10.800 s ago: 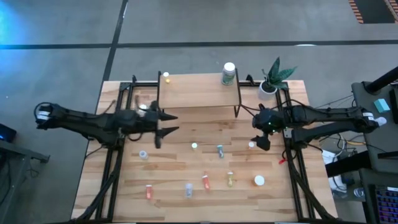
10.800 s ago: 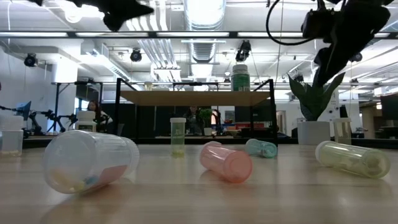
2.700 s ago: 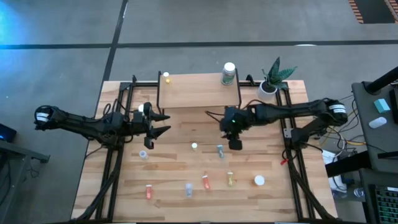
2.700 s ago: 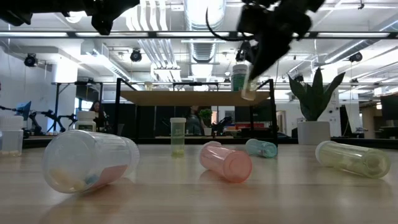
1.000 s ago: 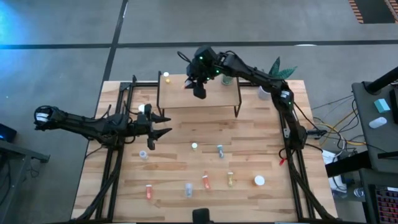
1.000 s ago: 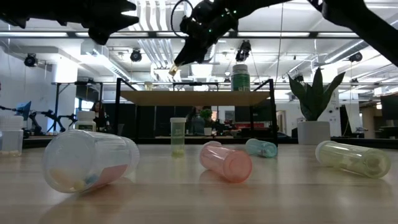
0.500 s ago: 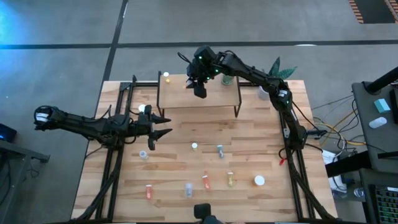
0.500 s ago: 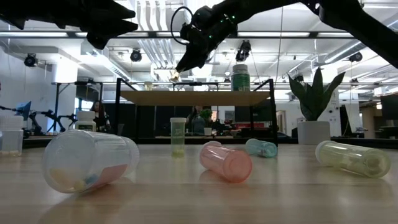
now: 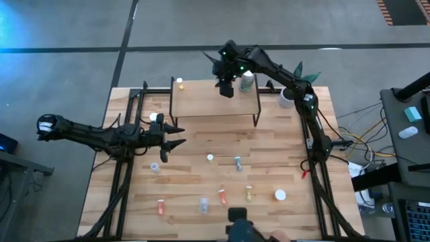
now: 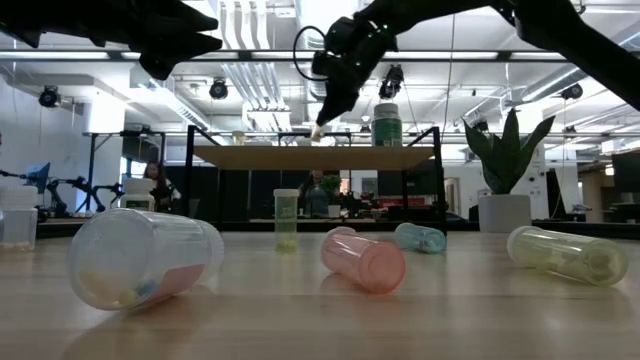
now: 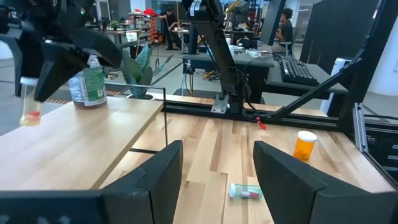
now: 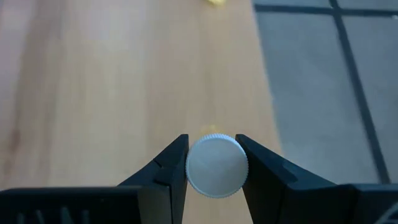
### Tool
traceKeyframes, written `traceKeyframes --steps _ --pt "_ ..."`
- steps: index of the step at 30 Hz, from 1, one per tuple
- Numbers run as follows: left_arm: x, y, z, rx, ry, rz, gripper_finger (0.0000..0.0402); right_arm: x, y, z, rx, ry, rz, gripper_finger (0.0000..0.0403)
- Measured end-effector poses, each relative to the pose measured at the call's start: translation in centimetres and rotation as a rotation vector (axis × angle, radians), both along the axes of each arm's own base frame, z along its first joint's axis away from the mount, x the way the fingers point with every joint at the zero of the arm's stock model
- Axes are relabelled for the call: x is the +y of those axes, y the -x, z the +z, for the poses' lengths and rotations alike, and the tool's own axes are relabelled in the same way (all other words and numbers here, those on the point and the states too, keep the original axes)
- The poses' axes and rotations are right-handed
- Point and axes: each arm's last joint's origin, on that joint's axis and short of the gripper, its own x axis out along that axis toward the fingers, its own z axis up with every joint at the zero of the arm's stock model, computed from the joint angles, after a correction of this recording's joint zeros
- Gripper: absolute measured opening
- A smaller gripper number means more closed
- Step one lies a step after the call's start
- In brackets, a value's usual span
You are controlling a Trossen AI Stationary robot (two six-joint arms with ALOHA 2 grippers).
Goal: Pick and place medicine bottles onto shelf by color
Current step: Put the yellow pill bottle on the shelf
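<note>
My right gripper (image 9: 226, 88) reaches over the shelf (image 9: 201, 104), a light-wood board on black legs at the table's far side. It is shut on a small clear bottle (image 11: 28, 99) with a white cap and orange at its bottom. A green-labelled bottle (image 9: 247, 79) and a tiny yellow one (image 9: 179, 84) stand on the shelf. Several small bottles lie or stand on the table, among them a pink one (image 10: 363, 260) on its side. My left gripper (image 9: 176, 136) hovers open over the table's left part, left of the shelf's near legs. My right gripper pinches the small bottle's white cap (image 12: 216, 165) between its two fingers, one on either side of the cap. The fingers come from above, pointing down. The bottle hangs upright below them (image 10: 317, 130), just clear of the shelf board.
A white pot with a green plant (image 9: 293, 86) stands at the table's far right corner, beside the shelf. A large clear bottle (image 10: 140, 258) lies near the low camera. A dark object (image 9: 240, 228) pokes in at the table's near edge.
My right gripper has carried the small bottle along the shelf toward the table's right edge, closer to the green-labelled bottle, and a little lower. The bottle stays upright in the hold. The dark object at the near edge has come farther into view.
</note>
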Motion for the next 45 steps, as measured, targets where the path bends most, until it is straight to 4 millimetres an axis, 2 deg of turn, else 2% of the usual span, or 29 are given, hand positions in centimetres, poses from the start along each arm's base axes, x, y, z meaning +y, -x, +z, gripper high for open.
traceKeyframes --steps 5,13,24,37,45 --pt "0.1 0.0 0.0 -0.003 -0.001 0.017 0.018 -1.0 1.3 0.6 0.025 0.006 -0.029 0.0116" --pt "0.1 0.0 0.0 -0.002 -0.001 0.017 0.018 -2.4 2.9 -0.4 0.101 -0.058 -0.085 0.0116" --pt "0.1 0.0 0.0 -0.004 0.0 0.017 0.018 -2.2 3.1 -0.6 0.132 -0.089 -0.088 0.0116" --pt "0.1 0.0 0.1 -0.007 0.003 0.017 0.018 -1.0 2.0 -0.6 0.117 -0.058 -0.031 0.0116" --pt "0.1 0.0 0.1 -0.012 0.005 0.017 0.018 -1.1 2.0 -1.0 0.127 -0.068 -0.039 0.0116"
